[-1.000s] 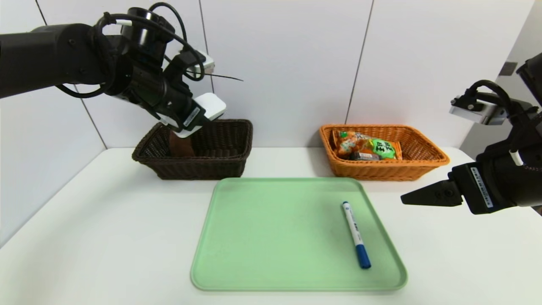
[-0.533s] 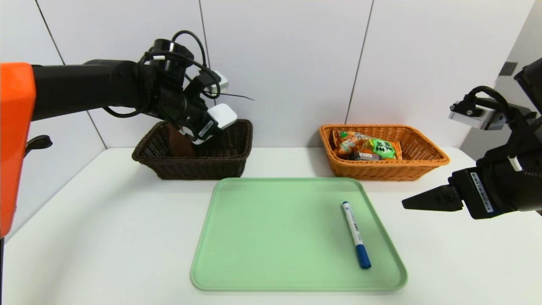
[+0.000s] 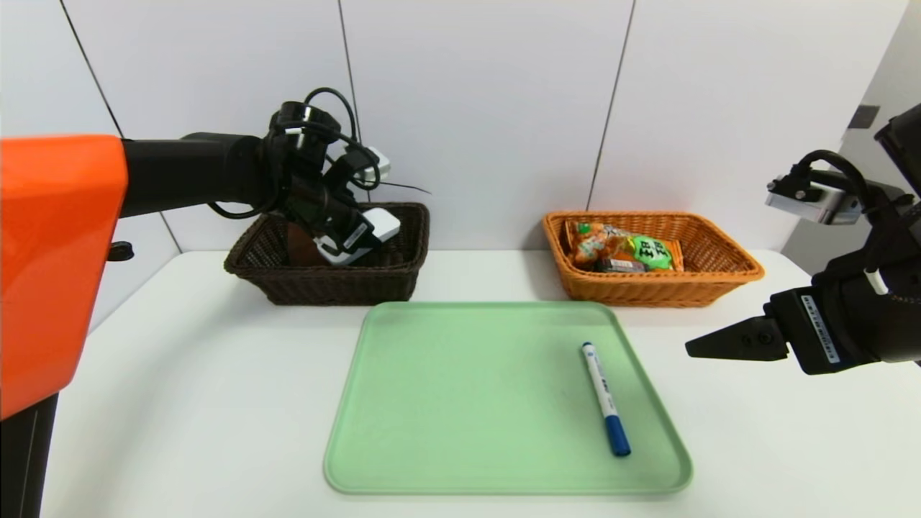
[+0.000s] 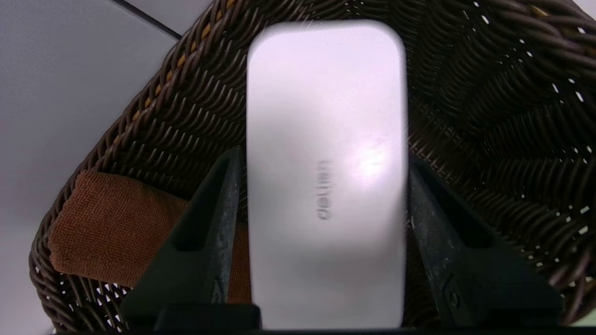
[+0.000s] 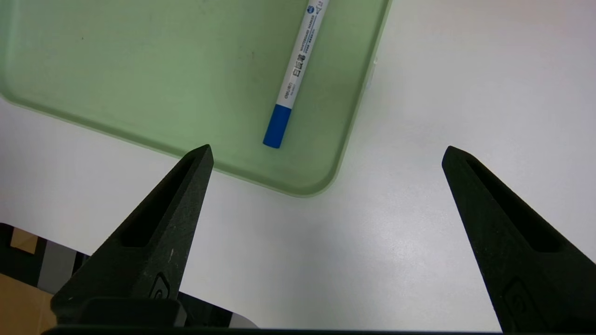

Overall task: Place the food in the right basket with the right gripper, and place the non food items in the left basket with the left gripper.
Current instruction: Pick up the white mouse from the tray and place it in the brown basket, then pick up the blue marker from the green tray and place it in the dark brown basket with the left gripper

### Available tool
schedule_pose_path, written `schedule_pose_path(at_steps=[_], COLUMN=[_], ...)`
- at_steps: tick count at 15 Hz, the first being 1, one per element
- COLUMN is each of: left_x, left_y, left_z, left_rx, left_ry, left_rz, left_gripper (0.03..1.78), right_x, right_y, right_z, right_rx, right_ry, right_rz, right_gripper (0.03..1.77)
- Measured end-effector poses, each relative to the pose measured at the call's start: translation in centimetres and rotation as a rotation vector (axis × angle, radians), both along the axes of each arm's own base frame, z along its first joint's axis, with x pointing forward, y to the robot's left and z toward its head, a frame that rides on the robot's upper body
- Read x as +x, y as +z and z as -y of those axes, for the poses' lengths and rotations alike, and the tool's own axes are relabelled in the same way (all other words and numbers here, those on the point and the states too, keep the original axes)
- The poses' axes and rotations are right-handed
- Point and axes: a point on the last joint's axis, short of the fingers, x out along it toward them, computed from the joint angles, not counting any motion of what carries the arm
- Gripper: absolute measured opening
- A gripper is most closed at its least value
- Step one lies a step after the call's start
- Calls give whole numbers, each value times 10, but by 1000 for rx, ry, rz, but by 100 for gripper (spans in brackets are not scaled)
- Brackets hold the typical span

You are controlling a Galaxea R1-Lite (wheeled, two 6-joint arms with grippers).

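Releasing a white case over the dark left basket, my left gripper is opening its fingers from the case's two long sides. Seen from the head view, the case sits at about rim height, inside the basket's outline, tilted rather than flat. A folded brown cloth already lies against one wall of the basket, just beside the case.

To do this step well, I judge the case should go lower into the open part of the basket, clear of the rim and off the cloth, as my fingers part; letting go from here risks it landing on edge or tipping against the weave. Opening should be smooth and the lift straight, so the fingers do not drag it back out.

My right gripper hangs idle above the table, beside the green tray, fingers wide apart and holding nothing. A blue-capped whiteboard marker lies on the tray, a non-food item not yet sorted. The orange right basket already holds snack packets.
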Motion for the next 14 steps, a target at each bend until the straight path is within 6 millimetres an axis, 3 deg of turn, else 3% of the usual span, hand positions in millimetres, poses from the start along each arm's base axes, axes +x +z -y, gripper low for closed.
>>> schedule_pose_path(at_steps=[5, 10, 12, 14], left_x=[7, 0, -10, -27], left_y=[0, 23, 35, 45], left_z=[-2, -5, 5, 31], left_rx=[-50, -222, -330, -433], left_ry=[39, 133, 167, 179], left_rz=[37, 69, 51, 10], left_gripper=[142, 155, 159, 161], right_x=[3, 2, 3, 3], right_y=[-1, -3, -2, -1], right_z=[-1, -1, 2, 4], right_rx=[9, 18, 34, 45], right_ry=[1, -9, -38, -65], right_rz=[21, 42, 45, 42], right_gripper=[170, 170, 170, 170])
